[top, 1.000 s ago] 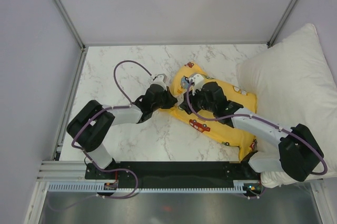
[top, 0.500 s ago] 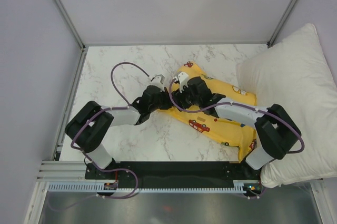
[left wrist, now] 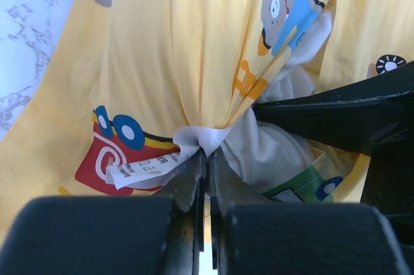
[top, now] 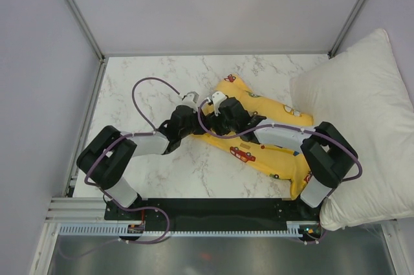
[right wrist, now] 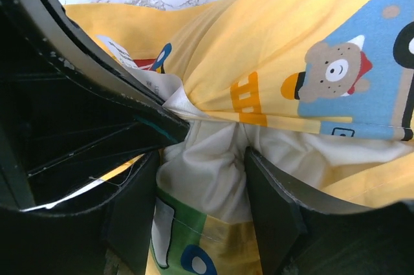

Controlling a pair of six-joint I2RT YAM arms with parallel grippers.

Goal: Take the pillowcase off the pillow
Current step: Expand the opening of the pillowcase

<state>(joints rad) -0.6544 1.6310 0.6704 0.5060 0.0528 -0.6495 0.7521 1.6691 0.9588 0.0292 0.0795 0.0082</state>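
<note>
A: Where is the bright yellow fabric pillowcase with the cartoon cars and buses?

B: It lies crumpled on the white marble-patterned table, running slantwise from the middle toward the near right corner. Its right side is just beside the large bright white pillow at the table's right edge.

A: And the two arms?

B: Both reach to the pillowcase's left end and meet there, wrist to wrist, the left one from the left and the right one from the right.

A: What is the left gripper doing?

B: It is clamped tight. Its two black fingers are pressed together on a small pinch of the pillowcase's pale hem. A white printed label sticks out just left of the pinch, and the yellow cloth fans upward from it in folds.

A: Can you see the small cream-beige soft pillow?

B: Only part of it. A bunched wad of plain cream material shows at the mouth of the pillowcase, below the yellow edge with the bear print. The rest is hidden inside.

A: And the right gripper?

B: Its fingers sit on either side of that cream wad, still part open, so it is not grasping the pillow yet. The left gripper's black fingers lie right against it, on its left in the right wrist view.
</note>
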